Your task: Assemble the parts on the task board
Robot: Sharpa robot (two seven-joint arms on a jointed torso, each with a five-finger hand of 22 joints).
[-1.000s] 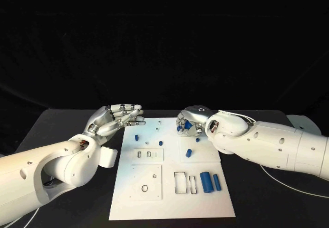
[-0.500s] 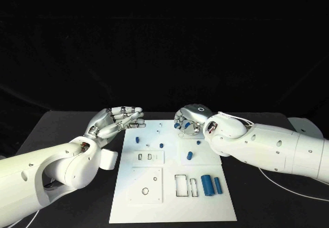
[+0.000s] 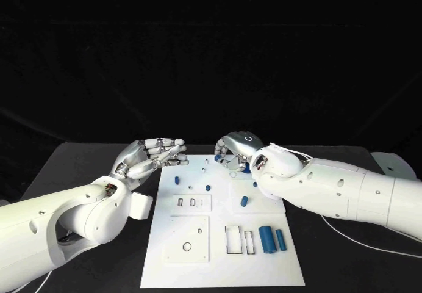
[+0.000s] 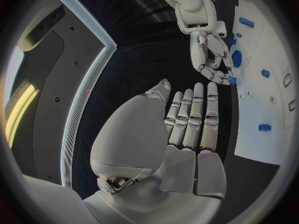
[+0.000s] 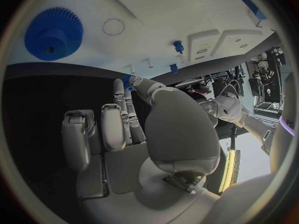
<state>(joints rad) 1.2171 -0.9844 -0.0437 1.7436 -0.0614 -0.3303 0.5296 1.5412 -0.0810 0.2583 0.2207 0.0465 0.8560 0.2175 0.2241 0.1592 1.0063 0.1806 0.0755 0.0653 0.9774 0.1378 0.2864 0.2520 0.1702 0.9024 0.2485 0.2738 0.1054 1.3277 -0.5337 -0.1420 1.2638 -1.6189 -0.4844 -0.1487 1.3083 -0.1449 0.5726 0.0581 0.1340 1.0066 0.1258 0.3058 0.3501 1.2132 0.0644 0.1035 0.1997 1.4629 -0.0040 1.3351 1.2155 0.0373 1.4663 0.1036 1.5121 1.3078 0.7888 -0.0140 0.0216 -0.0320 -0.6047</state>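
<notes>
Hovering at the task board's (image 3: 220, 244) twelve o'clock edge, the right hand (image 3: 236, 152) pinches a small blue part (image 5: 126, 79) in its fingertips, apparently carrying it toward a seat; the part's shape is mostly hidden by the fingers. Blue gear (image 5: 54, 33) lies on the board nearby. Left hand (image 3: 151, 157) waits off the board's ten o'clock corner above the counter (image 3: 88, 165), fingers loosely spread, holding nothing. Two blue cylinders (image 3: 272, 237) rest toward four o'clock.

Black table (image 3: 97, 165) under everything, matte, bare dark surface showing on both sides of the white plate. Black backdrop (image 3: 211, 67) behind it, plain. Thin white cable (image 3: 369, 244) trails across the table on the robot's right side.
</notes>
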